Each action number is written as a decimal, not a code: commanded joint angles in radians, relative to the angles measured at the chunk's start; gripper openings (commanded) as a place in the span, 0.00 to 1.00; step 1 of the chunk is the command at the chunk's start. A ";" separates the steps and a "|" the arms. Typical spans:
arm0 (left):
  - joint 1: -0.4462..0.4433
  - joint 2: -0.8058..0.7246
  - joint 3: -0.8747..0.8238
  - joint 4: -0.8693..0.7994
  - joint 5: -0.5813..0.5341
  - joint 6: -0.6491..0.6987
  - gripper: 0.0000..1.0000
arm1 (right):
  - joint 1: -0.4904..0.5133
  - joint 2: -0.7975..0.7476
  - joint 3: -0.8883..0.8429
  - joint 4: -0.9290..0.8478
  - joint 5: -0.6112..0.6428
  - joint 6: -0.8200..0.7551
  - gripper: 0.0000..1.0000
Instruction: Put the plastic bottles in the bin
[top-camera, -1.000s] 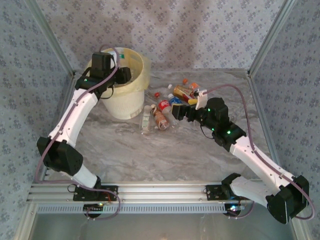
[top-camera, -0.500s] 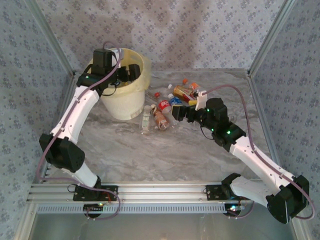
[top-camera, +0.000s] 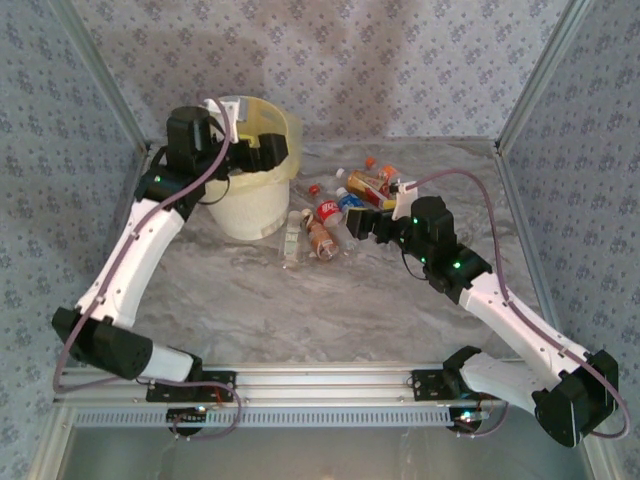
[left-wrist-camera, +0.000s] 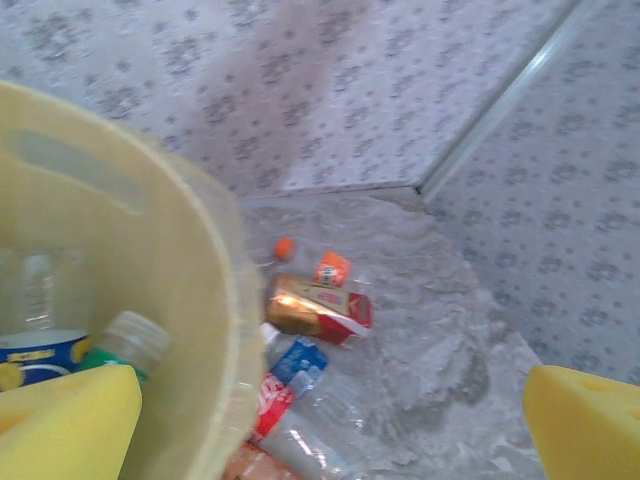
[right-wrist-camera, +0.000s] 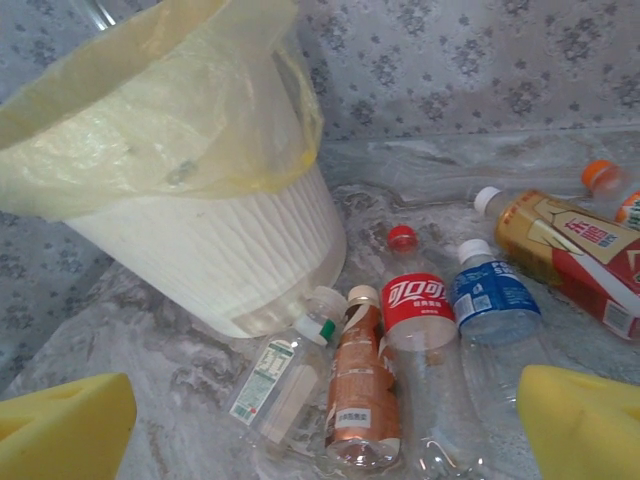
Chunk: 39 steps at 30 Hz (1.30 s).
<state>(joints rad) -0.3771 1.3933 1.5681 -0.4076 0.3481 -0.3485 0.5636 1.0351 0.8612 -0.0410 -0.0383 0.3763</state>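
Okay: left gripper (top-camera: 268, 150) sits over the mouth of the bin (top-camera: 245, 210), jaws spread wide, nothing between its yellow pads (left-wrist-camera: 65, 425). The left wrist view looks into the bin (left-wrist-camera: 190, 300): a blue-and-yellow-label bottle (left-wrist-camera: 40, 350) and a green-label bottle (left-wrist-camera: 135, 345) lie inside. Right gripper (top-camera: 362, 226) hangs well above the marbled table (top-camera: 300, 300), just beside the pile of plastic bottles (top-camera: 330, 215) right of the bin, jaws also released and empty. Right wrist view: white-label bottle (right-wrist-camera: 280, 385) lies just beside the bin (right-wrist-camera: 200, 250) wall, brown-label bottle (right-wrist-camera: 365, 390) touching it, then red-label bottle (right-wrist-camera: 415, 305) and blue-label bottle (right-wrist-camera: 490, 300), with a gold-and-red bottle (right-wrist-camera: 565, 245) behind. All lie on their sides.
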 joint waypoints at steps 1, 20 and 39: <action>-0.066 -0.061 -0.042 0.069 0.002 0.041 0.98 | 0.002 -0.007 -0.009 -0.005 0.076 0.028 1.00; -0.545 -0.015 -0.238 0.030 -0.738 0.097 0.98 | -0.085 -0.001 -0.059 -0.056 0.129 0.150 1.00; -0.584 0.400 -0.122 -0.336 -0.852 -0.275 0.98 | -0.132 0.001 -0.071 -0.077 0.109 0.185 1.00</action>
<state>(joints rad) -1.0004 1.7889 1.4384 -0.6514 -0.5053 -0.5308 0.4400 1.0416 0.7990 -0.0940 0.0723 0.5434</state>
